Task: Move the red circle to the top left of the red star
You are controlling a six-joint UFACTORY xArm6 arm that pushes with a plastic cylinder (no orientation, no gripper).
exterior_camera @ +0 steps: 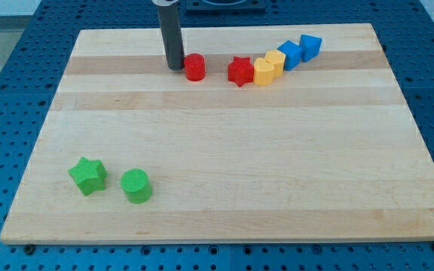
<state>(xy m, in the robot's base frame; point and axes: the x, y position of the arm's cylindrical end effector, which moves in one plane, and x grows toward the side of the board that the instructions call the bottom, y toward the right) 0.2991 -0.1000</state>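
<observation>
Resting my tip [175, 67] just left of red circle [194, 68] — nearly touching.

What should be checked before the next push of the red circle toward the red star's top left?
1. My tip sits close beside the red circle, on its left in the view: ok.
2. Contact between tip and circle: cannot tell.
3. Red circle already at the top left of the red star: not ok, it lies level with it.
4. Gap between circle and star: ok.
5. Yellow blocks and blue blocks lie beyond the star, off the path: ok.
6. Green star and green circle far away: ok.
</observation>
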